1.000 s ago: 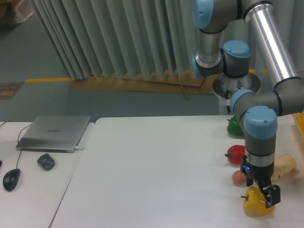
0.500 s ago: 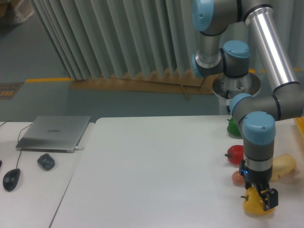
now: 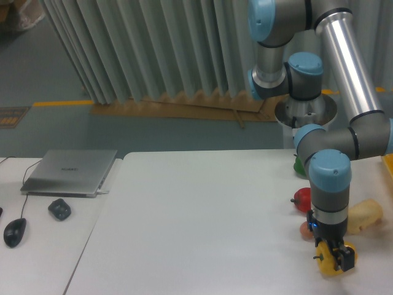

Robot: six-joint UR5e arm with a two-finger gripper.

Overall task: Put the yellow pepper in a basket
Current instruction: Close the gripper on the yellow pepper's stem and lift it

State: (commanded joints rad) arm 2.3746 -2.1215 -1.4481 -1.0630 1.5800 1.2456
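I have just one camera, looking at the table (image 3: 202, 215) from the front. The table is big, white and flat. My arm (image 3: 347, 74) comes in from the top right, silver with blue caps, and bends down to the near right corner.

The gripper (image 3: 336, 259) points straight down there. The yellow pepper (image 3: 330, 260) is right under it, near the front edge of the table. The black jaws sit on both sides of the pepper and look clenched on it. I think they are grasping it, but the jaws are small and dark here, so I can't be fully sure. I also can't tell if the pepper touches the table or is just off it.

Just behind the gripper are a small pinkish-orange egg shape (image 3: 305, 230), a red pepper (image 3: 303, 199), and a pale beige lump (image 3: 366, 215) on the right. Further back, a green pepper (image 3: 299, 163) peeks out from behind the arm. A bit of yellow (image 3: 389, 165) shows at the right edge.

To the left is a second white table (image 3: 43, 246) touching the first. On it are a shut gray laptop (image 3: 69, 172), a dark mouse (image 3: 14, 232) with a cable, and a small dark gray thing (image 3: 59, 209).

Behind the tables is a gray-blue floor (image 3: 123, 132) with a yellow line (image 3: 61, 103), long gray blinds (image 3: 153, 49), and flat brown cardboard (image 3: 184, 107) under them.
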